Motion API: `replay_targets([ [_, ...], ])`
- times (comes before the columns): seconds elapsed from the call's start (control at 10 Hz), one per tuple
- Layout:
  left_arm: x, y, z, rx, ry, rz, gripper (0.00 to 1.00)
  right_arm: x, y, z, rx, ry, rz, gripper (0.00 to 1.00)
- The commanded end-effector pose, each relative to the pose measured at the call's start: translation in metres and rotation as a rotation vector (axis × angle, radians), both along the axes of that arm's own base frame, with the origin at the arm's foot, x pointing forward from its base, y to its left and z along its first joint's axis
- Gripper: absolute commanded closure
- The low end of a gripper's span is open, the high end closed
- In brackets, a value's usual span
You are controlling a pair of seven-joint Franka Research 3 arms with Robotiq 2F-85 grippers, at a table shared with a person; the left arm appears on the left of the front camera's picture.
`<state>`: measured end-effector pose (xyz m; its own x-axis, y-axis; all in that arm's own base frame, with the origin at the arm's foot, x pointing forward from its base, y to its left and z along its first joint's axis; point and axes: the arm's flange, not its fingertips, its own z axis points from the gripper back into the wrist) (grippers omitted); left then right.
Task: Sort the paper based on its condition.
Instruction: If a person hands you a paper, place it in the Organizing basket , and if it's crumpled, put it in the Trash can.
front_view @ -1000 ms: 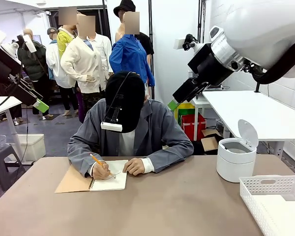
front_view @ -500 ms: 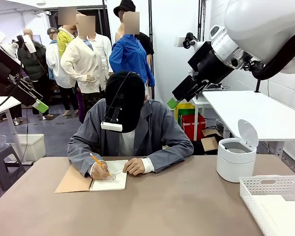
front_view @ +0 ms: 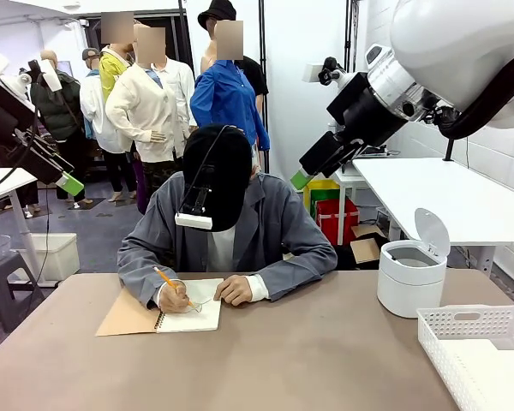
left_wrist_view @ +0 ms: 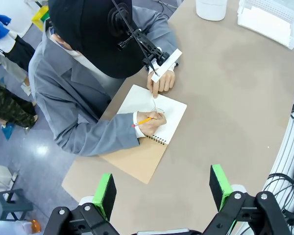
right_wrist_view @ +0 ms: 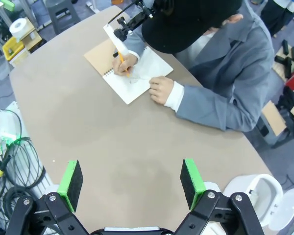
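the left fingers (left_wrist_view: pixel 106 193) stand wide apart with nothing between them, raised high over the near side of the brown surface (front_view: pixel 317 360). in the front view they sit up at the left edge, well above the surface. the right fingers (right_wrist_view: pixel 71 178) are spread just as wide and hold nothing, held high on the other side and tilted down toward the person (front_view: pixel 227 231) in a grey jacket seated at the far side.

the paper (front_view: pixel 195 317) is the white open page of a spiral-bound notebook (front_view: pixel 130 315), whose brown cover is folded out flat beside it. the notebook lies on the surface right in front of the person, well apart from both sets of fingers. one of the person's hands (front_view: pixel 176 299) rests on the page gripping an orange pencil (front_view: pixel 166 280), tip on the sheet; the other hand (front_view: pixel 234 291) lies on the page's far edge. in the left wrist view a faint drawn loop shows near the pencil tip.

on the robot's right side of the surface stands a small white bin (front_view: pixel 409 282) with its lid (front_view: pixel 432 231) flipped up. nearer than it, at the corner, sits a white slotted basket (front_view: pixel 475 321); its contents cannot be told.
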<state>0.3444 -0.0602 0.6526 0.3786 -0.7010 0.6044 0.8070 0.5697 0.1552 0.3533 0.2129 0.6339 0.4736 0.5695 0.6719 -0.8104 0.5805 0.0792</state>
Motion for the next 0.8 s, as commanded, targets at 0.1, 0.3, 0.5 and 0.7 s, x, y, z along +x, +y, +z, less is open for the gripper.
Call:
replay_targets([
  [0.1, 0.0000, -0.0002, -0.0004, -0.001, 0.003, -0.001, 0.00, 0.0004, -0.0005, 0.0002, -0.006, -0.006, 0.000, 0.00],
  [0.3, 0.0000, -0.0002, -0.0004, -0.001, 0.003, -0.001, 0.00, 0.0004, -0.0005, 0.0002, -0.006, -0.006, 0.000, 0.00],
  [0.5, 0.0000, -0.0002, -0.0004, -0.001, 0.003, -0.001, 0.00, 0.0004, -0.0005, 0.0002, -0.006, -0.006, 0.000, 0.00],
  [0.7, 0.0000, -0.0002, -0.0004, -0.001, 0.003, -0.001, 0.00, 0.0004, -0.0005, 0.0002, -0.006, -0.006, 0.000, 0.00],
])
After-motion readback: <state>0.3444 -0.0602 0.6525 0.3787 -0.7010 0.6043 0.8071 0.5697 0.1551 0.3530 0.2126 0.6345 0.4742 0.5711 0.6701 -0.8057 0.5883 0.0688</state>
